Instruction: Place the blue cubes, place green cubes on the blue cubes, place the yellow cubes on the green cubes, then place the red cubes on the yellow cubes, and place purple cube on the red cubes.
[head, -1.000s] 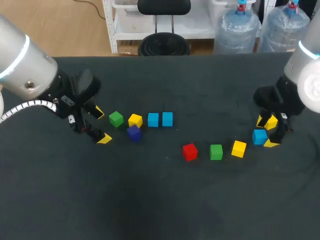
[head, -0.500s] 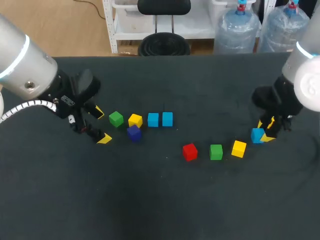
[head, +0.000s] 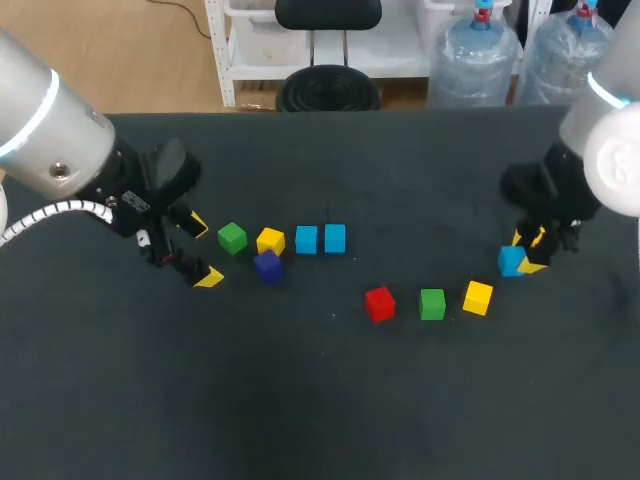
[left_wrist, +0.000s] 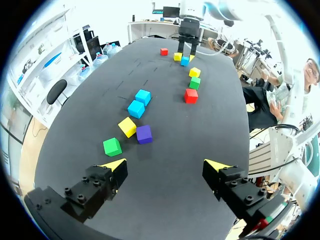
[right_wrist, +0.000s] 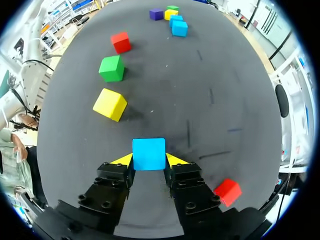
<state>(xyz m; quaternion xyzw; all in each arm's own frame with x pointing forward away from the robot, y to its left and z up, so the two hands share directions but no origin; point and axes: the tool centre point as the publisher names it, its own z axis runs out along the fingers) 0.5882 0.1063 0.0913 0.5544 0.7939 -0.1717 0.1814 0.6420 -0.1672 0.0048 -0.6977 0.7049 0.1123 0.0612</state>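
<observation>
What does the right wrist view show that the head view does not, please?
Only the right wrist view shows a second red cube, lying beside the right gripper. Only the head view shows the left gripper, open over the table. Both show the blue cube clamped between the right gripper's fingers, and the row of yellow cube, green cube and red cube beyond it.
</observation>
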